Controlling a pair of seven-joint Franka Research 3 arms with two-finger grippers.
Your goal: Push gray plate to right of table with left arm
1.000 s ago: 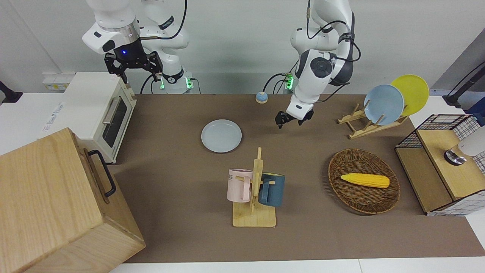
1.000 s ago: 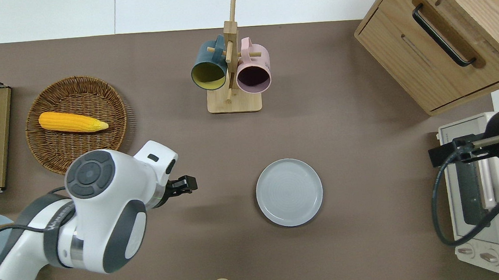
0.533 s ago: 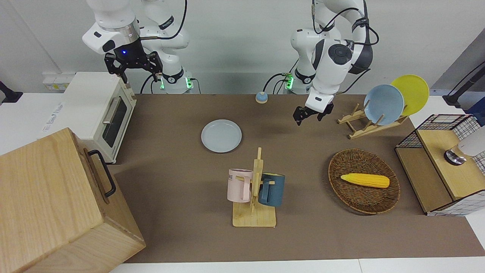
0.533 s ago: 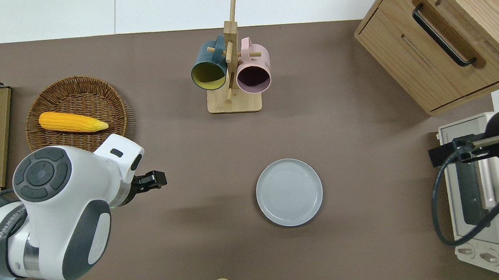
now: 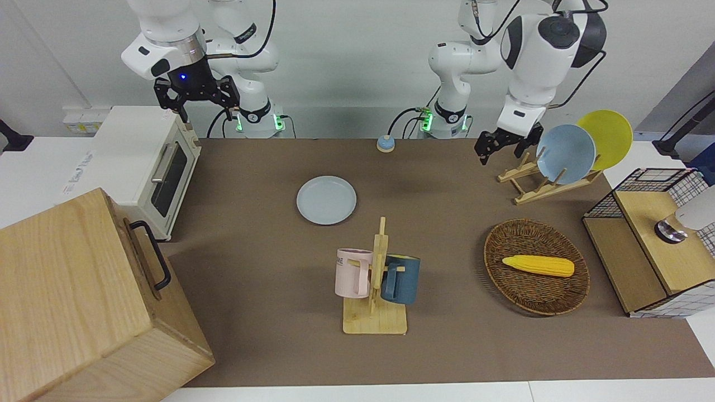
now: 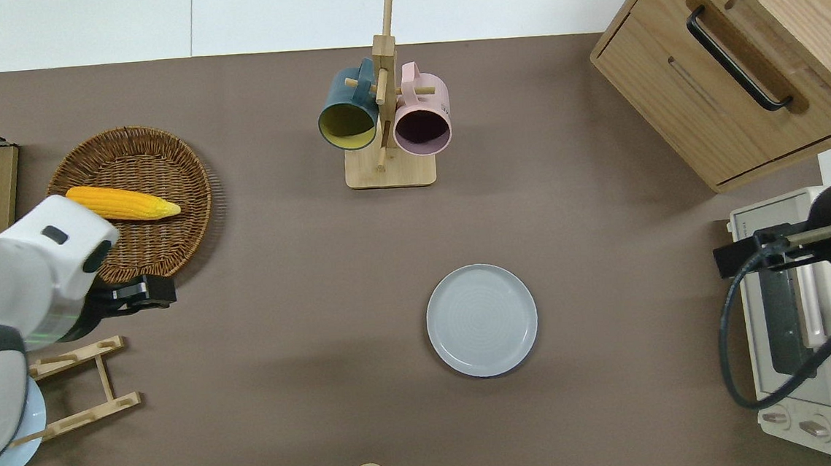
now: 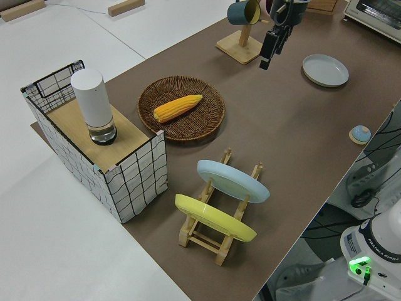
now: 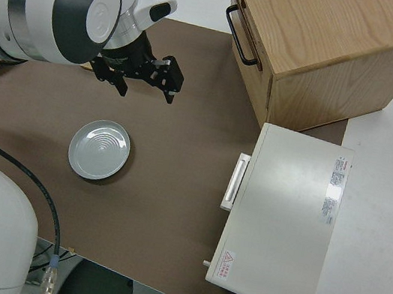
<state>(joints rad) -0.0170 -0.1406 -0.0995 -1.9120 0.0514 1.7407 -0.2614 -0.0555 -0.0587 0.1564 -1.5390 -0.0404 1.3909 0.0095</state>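
Note:
The gray plate (image 6: pixel 481 320) lies flat on the brown table (image 6: pixel 300 256), near the middle and somewhat toward the right arm's end; it also shows in the front view (image 5: pixel 326 200), the left side view (image 7: pixel 325 69) and the right side view (image 8: pixel 100 150). My left gripper (image 6: pixel 147 292) is up in the air over bare table between the wicker basket and the plate rack, well apart from the plate; it also shows in the front view (image 5: pixel 501 148). It holds nothing. My right gripper (image 5: pixel 196 103) is parked and open.
A mug stand (image 6: pixel 389 169) with a blue and a pink mug stands farther from the robots than the plate. A wicker basket (image 6: pixel 166 228) holds a corn cob (image 6: pixel 121 202). A plate rack (image 5: pixel 544 184) holds sky-blue and yellow plates. A toaster oven (image 5: pixel 139 162) and wooden cabinet (image 5: pixel 72 296) stand at the right arm's end.
My left arm has swung away from the gray plate toward its own end of the table and risen. The plate and the right arm have not moved.

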